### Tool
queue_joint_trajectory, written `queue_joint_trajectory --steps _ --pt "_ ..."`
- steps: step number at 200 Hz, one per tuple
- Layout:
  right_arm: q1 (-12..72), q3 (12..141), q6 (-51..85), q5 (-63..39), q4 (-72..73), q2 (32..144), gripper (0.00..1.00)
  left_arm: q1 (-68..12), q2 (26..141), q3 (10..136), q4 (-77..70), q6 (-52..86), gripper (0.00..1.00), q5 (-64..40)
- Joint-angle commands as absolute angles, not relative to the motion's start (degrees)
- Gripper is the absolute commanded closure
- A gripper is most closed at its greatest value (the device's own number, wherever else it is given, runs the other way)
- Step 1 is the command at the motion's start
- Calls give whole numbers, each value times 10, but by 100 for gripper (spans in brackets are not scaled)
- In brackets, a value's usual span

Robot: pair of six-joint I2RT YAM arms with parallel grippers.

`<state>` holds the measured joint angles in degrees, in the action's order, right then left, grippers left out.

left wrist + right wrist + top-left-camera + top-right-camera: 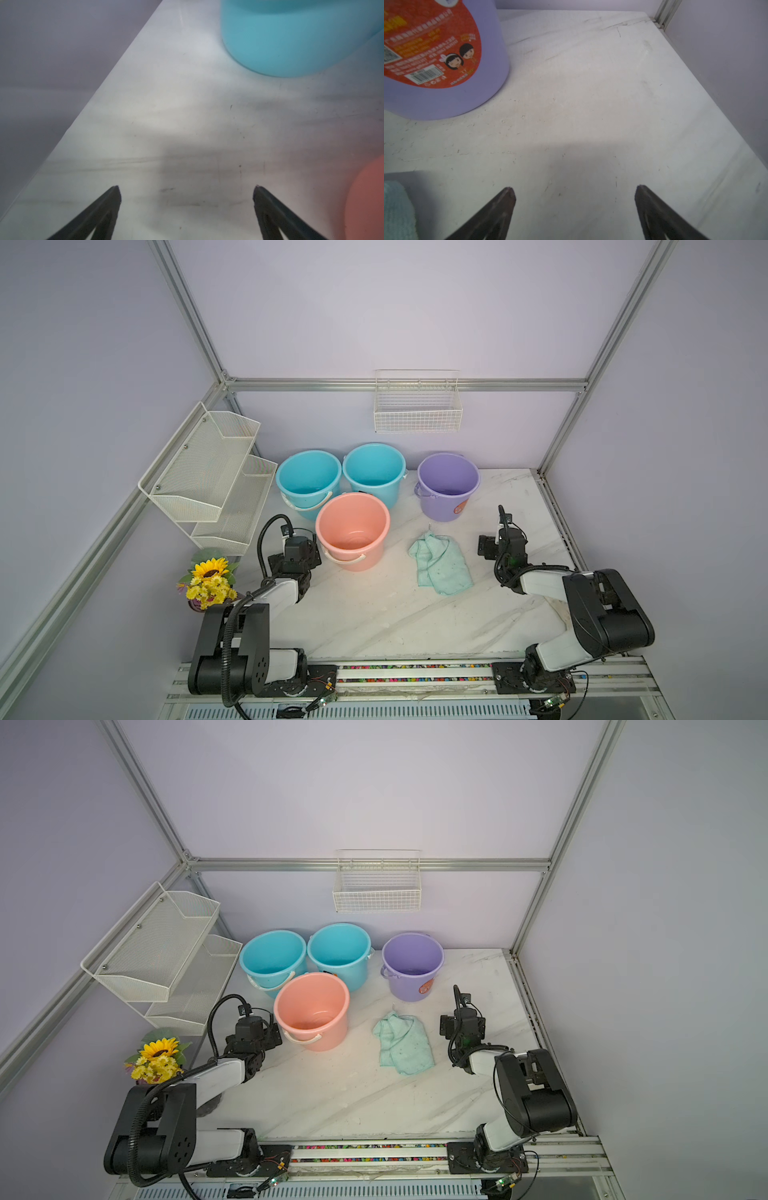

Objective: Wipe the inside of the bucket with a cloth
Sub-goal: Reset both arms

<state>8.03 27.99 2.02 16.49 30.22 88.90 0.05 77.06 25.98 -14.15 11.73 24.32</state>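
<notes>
A crumpled mint-green cloth (pixel 442 568) (pixel 405 1046) lies flat on the white marble table, between a pink bucket (pixel 357 560) (pixel 318 1038) and my right gripper (pixel 503 543). Behind them two blue buckets (pixel 307 477) (pixel 374 472) and a purple bucket (pixel 449 485) stand upright. My right gripper (pixel 575 190) is open over bare table, with the cloth's edge (pixel 396 207) to one side and the purple bucket (pixel 446 99) ahead. My left gripper (pixel 297 549) (pixel 187 191) is open over bare table beside the pink bucket (pixel 367 197), and a blue bucket (pixel 291 41) is ahead.
A white two-tier mesh shelf (pixel 208 472) hangs on the left wall. A wire basket (pixel 417 410) hangs on the back wall. A sunflower bouquet (pixel 210 576) stands at the table's left edge by my left arm. An aluminium frame (pixel 557 510) borders the right side.
</notes>
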Motion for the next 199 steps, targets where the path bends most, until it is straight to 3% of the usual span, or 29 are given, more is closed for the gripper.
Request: queue_joint_trajectory --steps 1,22,56,82,107,133,199 --pt "78 257 -43 151 522 924 4 4 774 242 -348 65 0 235" --pt "72 267 -33 106 524 937 3 7 792 225 -423 42 0 210" --pt "47 251 -19 44 595 980 3 23 813 243 -409 39 0 108" --pt "33 243 -10 16 646 1020 3 26 911 172 -649 28 0 92" --pt "29 249 -13 14 631 1017 3 22 880 231 -478 32 0 96" --pt "29 265 15 79 601 1019 3 16 896 208 -553 11 0 98" --pt "29 265 13 80 603 1018 3 16 894 214 -538 13 0 98"
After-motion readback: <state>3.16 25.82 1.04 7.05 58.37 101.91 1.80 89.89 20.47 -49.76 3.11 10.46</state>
